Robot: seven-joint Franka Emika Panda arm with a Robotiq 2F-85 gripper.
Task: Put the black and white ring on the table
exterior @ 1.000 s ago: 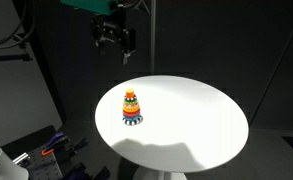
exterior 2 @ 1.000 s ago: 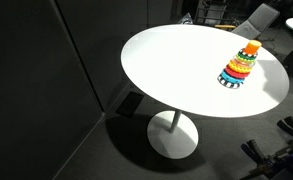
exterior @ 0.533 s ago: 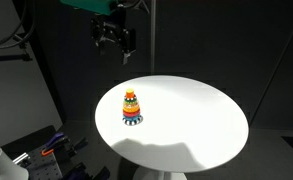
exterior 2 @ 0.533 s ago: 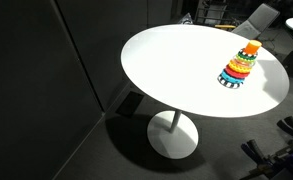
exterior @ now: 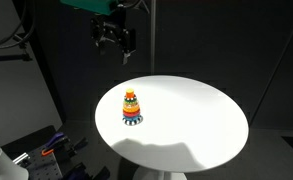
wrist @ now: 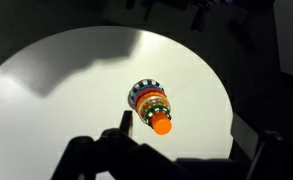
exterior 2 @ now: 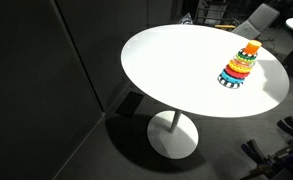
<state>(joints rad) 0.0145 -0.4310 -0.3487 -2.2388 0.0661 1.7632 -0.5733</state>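
The ring toy [exterior: 132,107] stands upright on the round white table [exterior: 201,125], left of its middle. The black and white ring [exterior: 133,119] is the bottom, widest ring of the stack, under the coloured rings. In an exterior view the toy [exterior 2: 239,65] sits near the table's [exterior 2: 176,60] right edge, with the striped ring [exterior 2: 230,80] at its base. My gripper [exterior: 114,42] hangs high above the table's far left edge, open and empty. In the wrist view the toy [wrist: 151,103] lies ahead of my gripper [wrist: 184,126], with the striped ring [wrist: 143,90] at its far end.
A thin vertical pole [exterior: 153,40] stands behind the table. Equipment and cables [exterior: 48,146] are at the left. A chair [exterior 2: 256,18] stands beyond the table. The table rests on a white pedestal base [exterior 2: 173,137].
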